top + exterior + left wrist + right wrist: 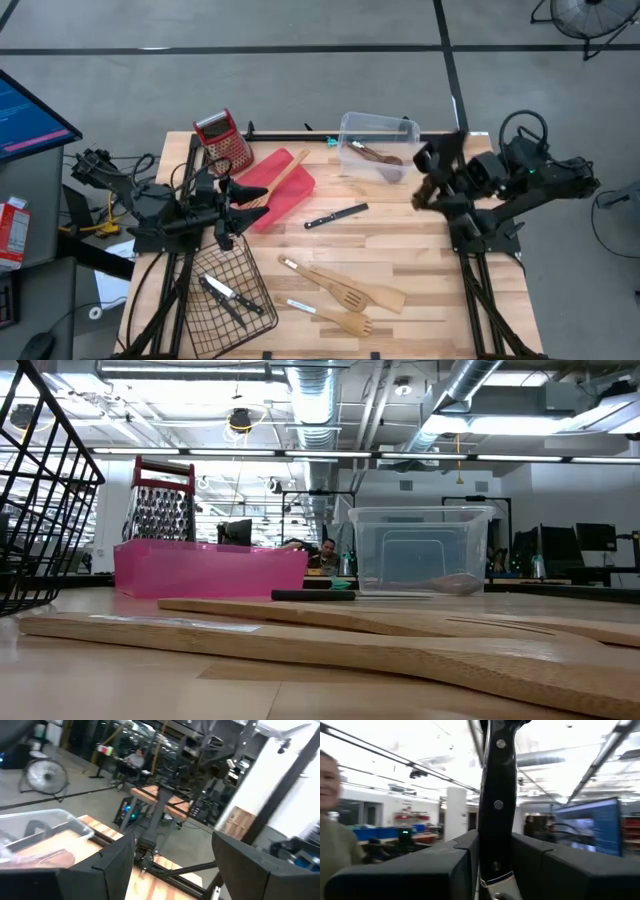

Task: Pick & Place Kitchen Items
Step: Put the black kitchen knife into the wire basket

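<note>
My right gripper (pixel 428 185) is up above the table's right side, beside the clear bin (pixel 378 145), shut on a black-handled knife (pixel 496 795). My left gripper (pixel 232 200) is open and empty over the near end of the red tray (pixel 262 172). Another knife (pixel 336 214) lies flat mid-table. Three wooden utensils (pixel 350 283) (pixel 335 318) lie flat near the front. Knives (pixel 225 295) lie in the wire basket (pixel 205 320). A wooden spatula (pixel 287 176) lies on the tray, and a wooden spoon (pixel 376 155) lies in the bin. My right gripper pinches the knife's riveted black handle (pixel 495 851) between its two fingers (pixel 450 865), close to the steel end of the handle. The fingers lie along the handle, which sticks out past the fingertips. The knife is lifted clear of the table.
A red-topped box grater (pixel 224 141) stands at the far left, behind the tray. The bin stands at the table's far edge. In the low view, the wooden utensils fill the foreground, with the tray (pixel 210 570) and bin (pixel 420 550) behind. A person shows beyond the table.
</note>
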`<state>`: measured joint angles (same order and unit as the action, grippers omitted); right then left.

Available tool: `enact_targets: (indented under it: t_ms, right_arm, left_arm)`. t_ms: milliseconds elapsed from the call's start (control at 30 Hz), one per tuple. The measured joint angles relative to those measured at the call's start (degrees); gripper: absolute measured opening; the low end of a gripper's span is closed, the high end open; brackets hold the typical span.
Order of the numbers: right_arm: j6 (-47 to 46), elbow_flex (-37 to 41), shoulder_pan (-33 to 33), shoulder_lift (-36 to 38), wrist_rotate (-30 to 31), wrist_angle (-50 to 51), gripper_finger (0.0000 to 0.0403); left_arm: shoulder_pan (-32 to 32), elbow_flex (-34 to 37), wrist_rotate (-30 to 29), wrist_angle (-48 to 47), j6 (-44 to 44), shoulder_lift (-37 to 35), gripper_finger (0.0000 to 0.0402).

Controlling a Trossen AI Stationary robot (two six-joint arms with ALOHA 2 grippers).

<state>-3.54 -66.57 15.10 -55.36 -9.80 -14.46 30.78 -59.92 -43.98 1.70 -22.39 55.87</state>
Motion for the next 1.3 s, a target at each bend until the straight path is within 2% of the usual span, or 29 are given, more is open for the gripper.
enact_targets:
  t_ms: [100,200,367,567,767,1000,1167,1300]
  right_arm:
    - [0.3,0.0,1.9,-0.1,3.6,0.1,0.0082]
    - [2.3,0.0,2.2,-0.5,8.0,2.0,0.0082]
    - [3.1,0.1,-0.4,-4.3,9.0,1.4,0.0082]
    - [2.0,0.1,-4.0,-10.5,8.8,1.1,0.0082]
    - [1.0,0.1,-6.7,-16.6,8.2,-1.4,0.0082]
    - [0.9,0.1,-7.5,-20.3,8.1,-0.8,0.0082]
    - [0.9,0.1,-7.4,-20.3,8.1,-0.9,0.0082]
    - [0.9,0.1,-7.9,-19.5,8.1,-0.9,0.0082]
  left_arm:
    - [-0.7,0.0,5.0,2.3,3.9,0.1,0.0245]
    - [-1.3,0.0,9.9,8.7,11.1,0.2,0.0245]
    - [-3.9,0.0,12.2,17.4,20.1,0.5,0.0245]
    - [-12.9,-0.1,21.3,23.0,16.2,3.7,0.0245]
    - [-18.3,-1.4,26.1,23.1,14.7,11.1,0.0249]
    - [-20.1,-4.7,28.4,23.3,16.3,18.8,0.0276]
    - [-20.3,-5.9,31.9,23.8,16.0,19.6,0.0280]
    - [-20.3,-5.9,32.0,23.8,15.9,19.6,0.0276]
